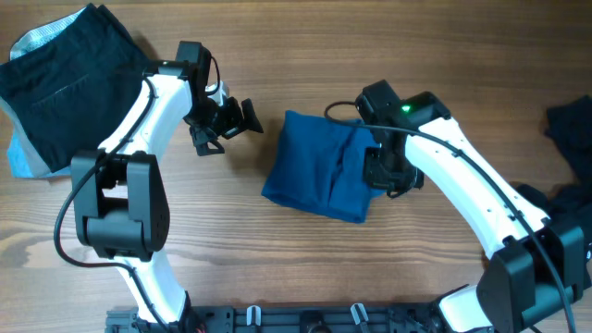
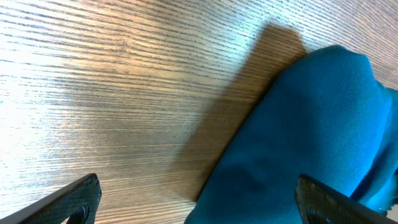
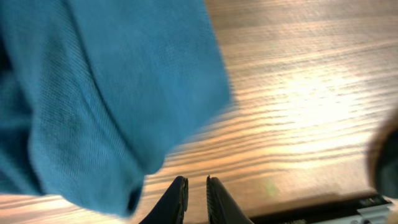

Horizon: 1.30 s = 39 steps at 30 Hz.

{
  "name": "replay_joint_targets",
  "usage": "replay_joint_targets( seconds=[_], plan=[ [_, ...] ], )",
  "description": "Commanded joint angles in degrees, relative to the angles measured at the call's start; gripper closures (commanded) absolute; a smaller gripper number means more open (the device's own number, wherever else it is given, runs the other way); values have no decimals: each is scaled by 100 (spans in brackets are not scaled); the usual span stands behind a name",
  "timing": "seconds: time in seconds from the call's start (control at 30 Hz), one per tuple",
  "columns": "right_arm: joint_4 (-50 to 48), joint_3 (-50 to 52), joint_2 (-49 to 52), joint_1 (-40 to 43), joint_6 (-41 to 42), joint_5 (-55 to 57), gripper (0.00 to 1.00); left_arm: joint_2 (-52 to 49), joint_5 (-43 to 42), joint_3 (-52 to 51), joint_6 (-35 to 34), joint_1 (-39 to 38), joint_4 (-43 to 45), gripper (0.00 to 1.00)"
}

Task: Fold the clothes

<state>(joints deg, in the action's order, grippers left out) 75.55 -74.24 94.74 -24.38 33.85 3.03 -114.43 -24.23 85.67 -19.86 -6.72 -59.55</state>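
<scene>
With the blue cloth [image 1: 319, 166] lying folded mid-desk [image 1: 277, 268], the left hand [image 1: 229, 129] hangs wide open and empty off its left edge, while the right hand [image 3: 195, 186], nearly closed on nothing, sits at its right edge, probably to neaten it.

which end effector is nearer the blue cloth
Right. The right end effector is over the blue cloth at its right edge; the left end effector sits apart, off its left side.

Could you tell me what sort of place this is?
Probably a robotics lab workbench: a left arm and right arm at a wood-grain table, a blue garment between them, dark clothes piled at the corner.
</scene>
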Motion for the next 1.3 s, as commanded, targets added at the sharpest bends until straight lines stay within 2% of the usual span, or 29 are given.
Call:
replay_joint_targets(
  seconds=[0.0,0.07,0.13,0.17,0.2,0.23,0.27,0.37,0.47,0.6,0.7,0.87,0.9,0.93,0.97,1.03,1.1,1.13,1.27],
  plan=[
    [-26,654,31,-13,254,-160,83,151,28,-17,-7,7,-81,0],
    [-367,1154,31,-13,262,-350,84,151,28,-17,9,9,-72,0],
    [-647,1176,11,0,376,-446,78,151,28,-17,9,9,-68,0],
    [-909,1078,-50,31,306,-682,72,151,31,-17,9,9,-70,0],
    [-1139,940,-129,107,76,-964,56,151,31,-17,9,9,-72,0],
    [-1237,892,-179,164,13,-1099,47,151,31,-17,9,9,-76,0],
    [-1379,905,-205,249,-452,-1740,43,151,31,-17,9,9,-92,0],
    [-1379,1064,-192,243,-468,-1989,43,151,31,-17,9,9,-72,0],
    [-1207,992,-247,352,-374,-1939,49,151,31,-17,9,9,-74,0],
    [-1193,791,-557,640,-498,-1989,48,151,31,-17,9,9,-72,0],
    [-1198,859,-533,490,-535,-2140,48,151,31,-17,7,9,-70,0],
    [-1939,1482,-505,223,-332,-2319,48,151,31,-17,7,9,-72,0],
    [-2177,1705,-505,219,-321,-2430,50,151,31,-17,7,9,-72,0],
    [-2352,1895,-505,219,-282,-2455,67,151,31,-17,7,9,-72,0],
    [-2382,1998,-505,221,-258,-2428,96,151,31,-17,7,9,-72,0],
    [-1891,2002,-509,221,-98,-2087,96,151,31,-17,7,9,-74,0],
    [-1128,2004,-509,221,358,-1036,96,151,31,-17,9,9,-72,0],
    [-1043,2026,-507,221,448,-592,96,151,-15,-17,9,-4,-66,0],
    [-1364,2026,-507,225,448,-660,94,151,-621,-17,275,-466,439,0]
  ],
)
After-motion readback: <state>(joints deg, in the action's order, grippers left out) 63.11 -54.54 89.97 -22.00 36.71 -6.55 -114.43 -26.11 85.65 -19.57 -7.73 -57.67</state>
